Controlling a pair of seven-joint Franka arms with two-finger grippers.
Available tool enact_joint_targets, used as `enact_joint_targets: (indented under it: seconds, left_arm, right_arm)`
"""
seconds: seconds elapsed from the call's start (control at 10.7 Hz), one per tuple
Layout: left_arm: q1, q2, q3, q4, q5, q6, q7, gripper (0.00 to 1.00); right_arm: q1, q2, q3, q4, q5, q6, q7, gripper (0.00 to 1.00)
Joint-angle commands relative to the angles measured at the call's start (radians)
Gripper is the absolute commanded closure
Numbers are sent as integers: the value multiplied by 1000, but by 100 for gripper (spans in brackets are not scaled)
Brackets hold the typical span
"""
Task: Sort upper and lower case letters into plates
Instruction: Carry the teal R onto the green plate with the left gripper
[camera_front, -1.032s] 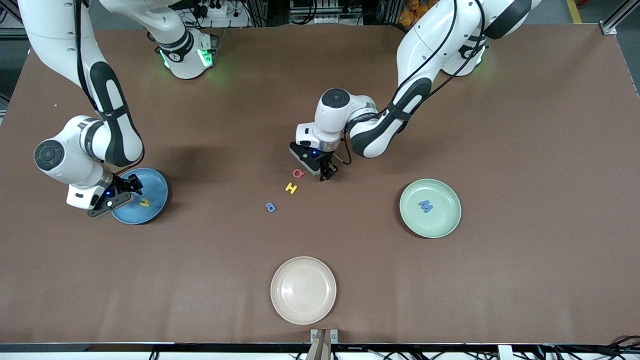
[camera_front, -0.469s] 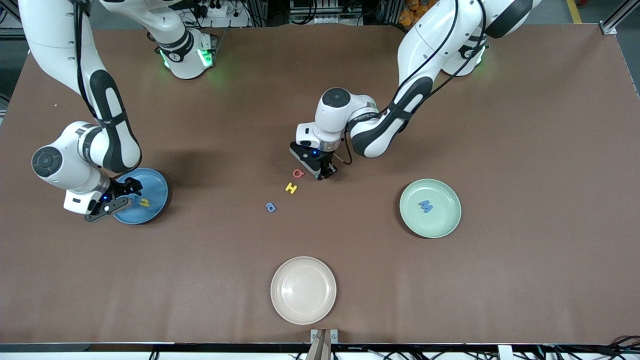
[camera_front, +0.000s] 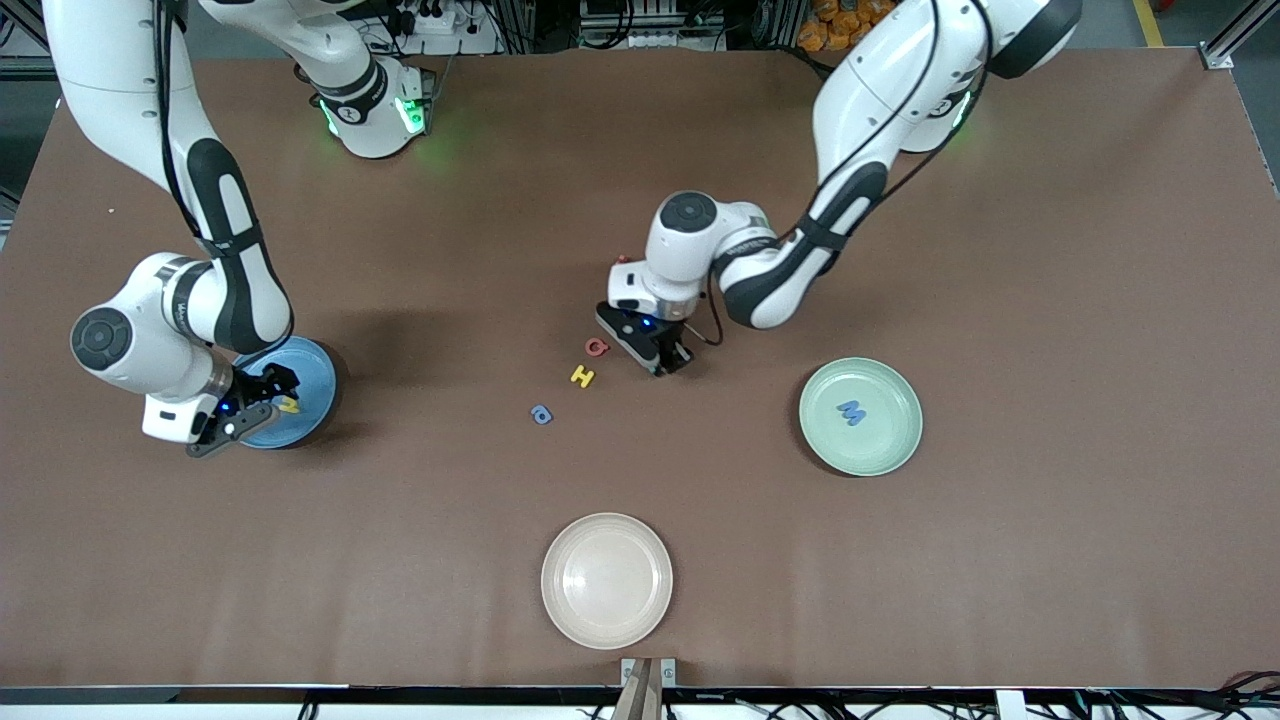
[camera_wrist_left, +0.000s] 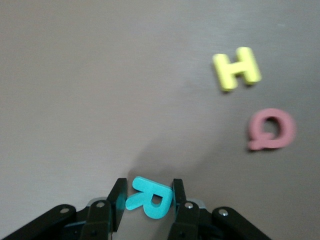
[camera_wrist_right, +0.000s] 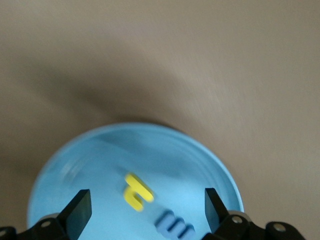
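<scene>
In the front view the right arm covered the part of the blue plate toward its own end of the tabletop, and the right gripper partly hid the yellow letter lying on it. The blue letter on that plate was blurred and cut off by the right wrist view's edge, so its shape could not be read. The left gripper concealed the teal letter R from the front camera. The small blue letter on the tabletop was too small to read.
</scene>
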Motion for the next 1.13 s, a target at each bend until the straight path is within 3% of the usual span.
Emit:
enact_joint_targets:
  seconds: [0.0,0.09,0.19,0.38,0.56,0.75,0.94,1.03]
  left_arm:
    - [183,-30,-142,-21,10,-115,135,81]
    - [275,-40,-223,-18,-35,-225,241,81]
    - [319,-88,-245,-18,-130,-326,383,81]
    - [377,-202,-233,-18,-316,-500,685,82]
    - [423,-253,-151,-22,-364,-629,878,82]
    - [459,-261,-73,-32,-382,-640,1015,82]
    - [460,-254,-51,-68,-398,-584,1030,80]
    - [462,-257,-28,-116,-402,-502,1030,66]
  right_arm:
    - [0,23,80,93,15,-53,115,0]
    - [17,37,95,116,15,-51,132,0]
    - [43,55,96,139,15,-51,131,0]
    - [98,69,124,190,15,-53,123,0]
    - [111,83,206,225,17,-51,122,0]
    - [125,132,299,273,17,-47,132,0]
    - [192,187,309,302,13,-36,204,0]
    - [197,208,309,319,15,-30,252,0]
